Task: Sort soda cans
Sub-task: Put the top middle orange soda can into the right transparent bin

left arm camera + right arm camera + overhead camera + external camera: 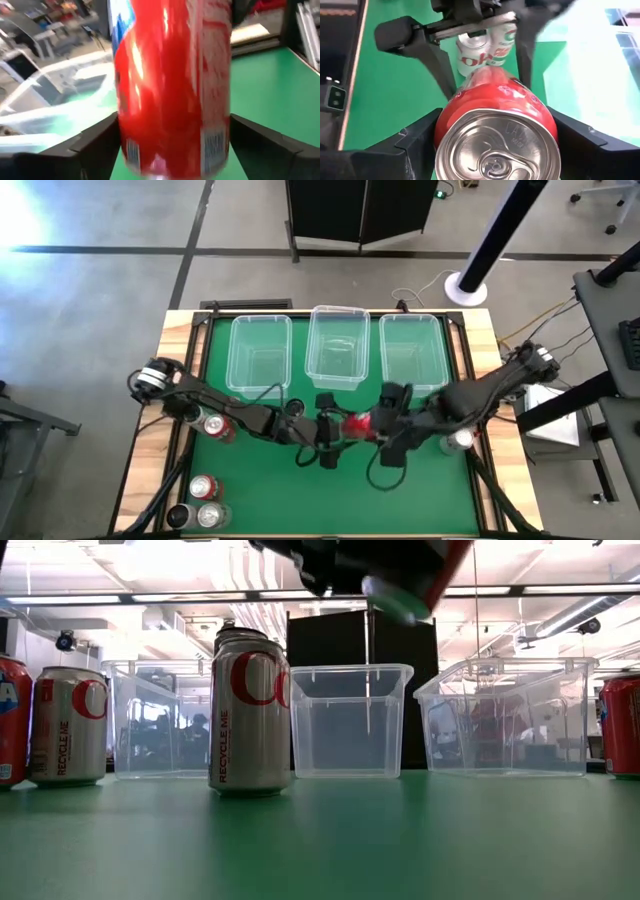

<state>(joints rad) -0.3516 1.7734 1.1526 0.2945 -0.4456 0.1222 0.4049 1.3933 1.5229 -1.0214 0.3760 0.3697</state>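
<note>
I had the green table (430, 490) under both arms, with three clear bins (334, 347) in a row along its far side; all three looked empty to me. Both claws met just in front of the middle bin, over the table's centre. The left claw (338, 429) and the right claw (372, 423) each had fingers pressed on opposite ends of one red can (356, 423), held off the table and lying sideways between them. On the right wrist camera its silver top (496, 149) faced me. Other cans stood on the table: silver-white ones (249, 712) toward the left side, a cluster (203, 502) at the near left corner, and one (459, 442) under the right arm.
</note>
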